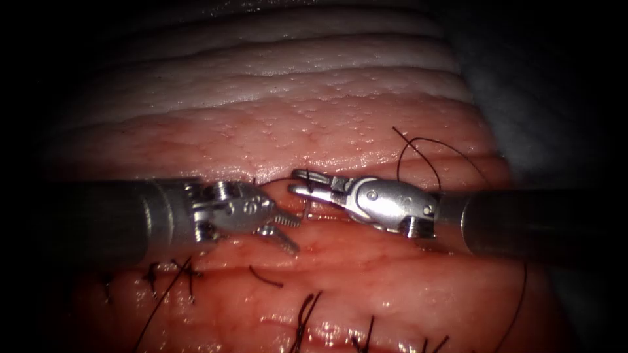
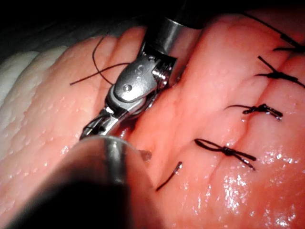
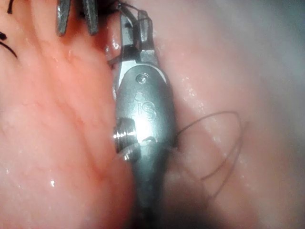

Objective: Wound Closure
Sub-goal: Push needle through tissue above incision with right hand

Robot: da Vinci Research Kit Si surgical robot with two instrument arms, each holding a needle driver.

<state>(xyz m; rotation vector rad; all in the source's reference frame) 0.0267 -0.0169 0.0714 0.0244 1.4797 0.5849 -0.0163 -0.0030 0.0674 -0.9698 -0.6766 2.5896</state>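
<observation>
Nearest, tied stitches (image 1: 304, 314) line the tissue (image 1: 327, 85). Above them my left tool (image 1: 286, 230) gapes over the cut (image 1: 314, 212), holding nothing. My right tool (image 1: 302, 182) pinches the needle (image 1: 275, 184) at one end. I cannot tell whether its tip is buried. Beyond, thread (image 1: 418, 147) loops over open tissue.

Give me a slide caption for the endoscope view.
Left tool, jaws open, faces right tool over the tissue; thread loops behind.

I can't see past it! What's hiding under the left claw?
Under the open left claw lies wet tissue. Beside it, the right claw grips thread. Whatever sits directly beneath the metal stays covered.
</observation>
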